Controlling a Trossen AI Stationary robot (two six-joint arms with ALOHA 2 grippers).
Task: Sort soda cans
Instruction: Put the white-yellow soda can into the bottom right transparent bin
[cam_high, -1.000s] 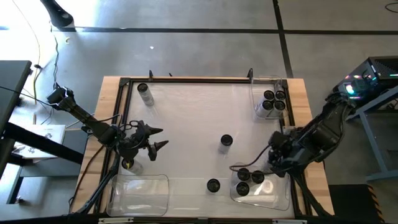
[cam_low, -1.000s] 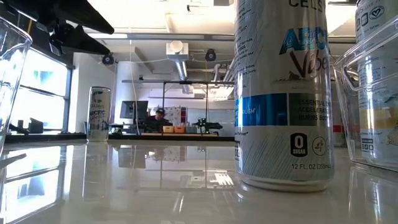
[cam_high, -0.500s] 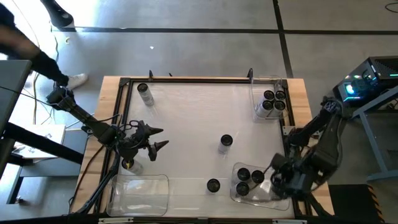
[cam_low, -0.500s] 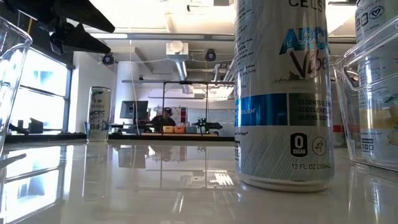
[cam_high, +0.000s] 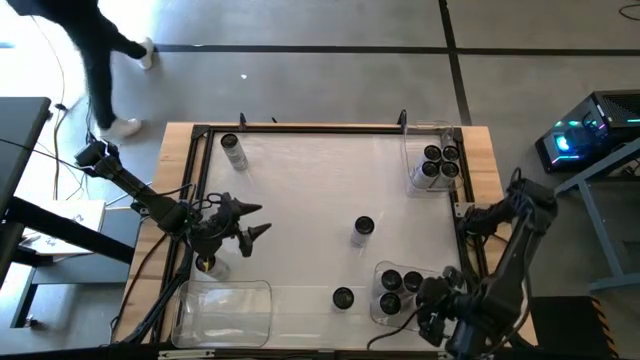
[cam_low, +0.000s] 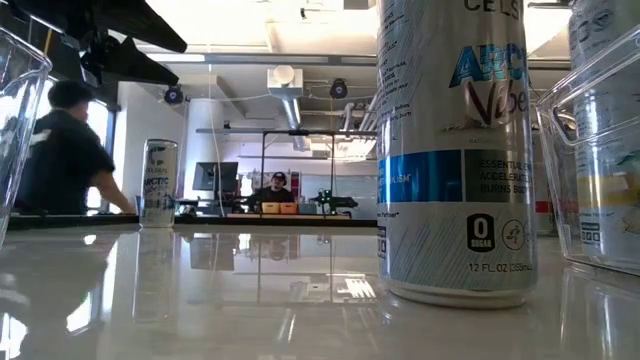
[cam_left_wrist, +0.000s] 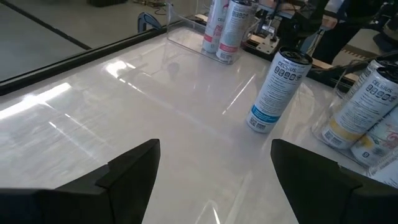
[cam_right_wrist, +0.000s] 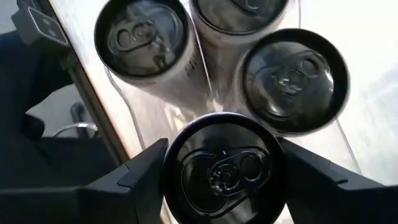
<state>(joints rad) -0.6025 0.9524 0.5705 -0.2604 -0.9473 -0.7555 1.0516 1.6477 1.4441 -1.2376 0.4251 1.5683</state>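
My right gripper (cam_high: 432, 300) hangs over the near-right clear bin (cam_high: 440, 318), shut on a soda can (cam_right_wrist: 224, 171) whose dark top fills the gap between its fingers. Three cans (cam_high: 390, 281) stand upright in that bin. Several more fill the far-right bin (cam_high: 441, 162). Single cans stand on the table at the far left (cam_high: 233, 150), the middle (cam_high: 363, 228) and the near edge (cam_high: 343, 297); another (cam_high: 206, 263) stands under my left arm. My left gripper (cam_high: 260, 221) waits open at the table's left, its fingers (cam_left_wrist: 134, 168) pointing across at the middle can (cam_left_wrist: 277, 90). My right gripper holds the can by its upper side wall (cam_right_wrist: 171, 165), just under the rim, pinched between the two fingers (cam_right_wrist: 140, 171). The fingers come from above, pointing down, and the can stays upright. Whether its base rests on the bin floor is hidden by the can itself.
An empty clear bin (cam_high: 222, 308) sits at the near-left corner. A raised black frame (cam_high: 320, 127) rims the white table. The low view shows the near can (cam_low: 455, 150) close up and the near-right bin's wall (cam_low: 600, 150). A person (cam_high: 95, 40) walks past the far-left corner.
My right arm has swung toward the table's near edge, carrying its gripper from beside the near-right bin's far side to above that bin. A person has come into view beyond the far-left corner.
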